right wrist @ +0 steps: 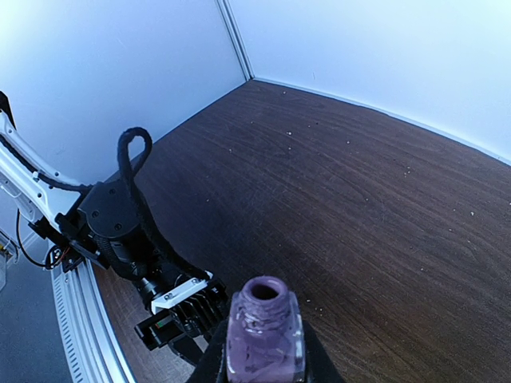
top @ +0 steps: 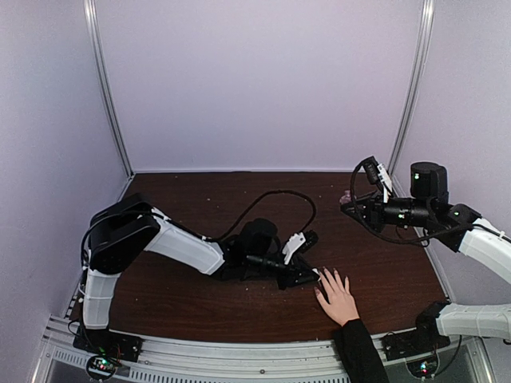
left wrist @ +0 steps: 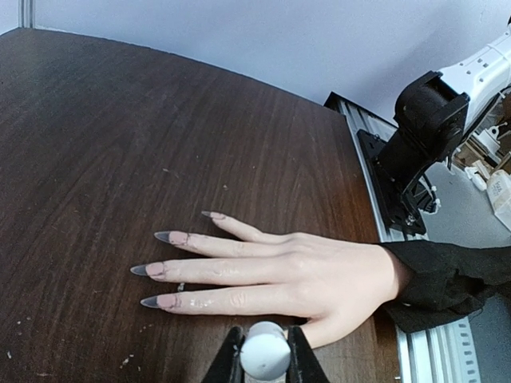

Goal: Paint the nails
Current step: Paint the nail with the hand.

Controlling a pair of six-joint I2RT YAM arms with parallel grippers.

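Nails (left wrist: 140, 270), long and pointed, tip the spread fingers of the hand (left wrist: 311, 275) lying flat on the counter (left wrist: 120, 144), just ahead of your left end effector (left wrist: 265, 357). It is clamped on a pale round cap (left wrist: 265, 349); any brush under it is hidden. Your right end effector (right wrist: 263, 367) grips an open purple bottle (right wrist: 265, 335), held high and well apart. Judge them stiff, slick and small: don't grab, just stroke lightly from base to tip.
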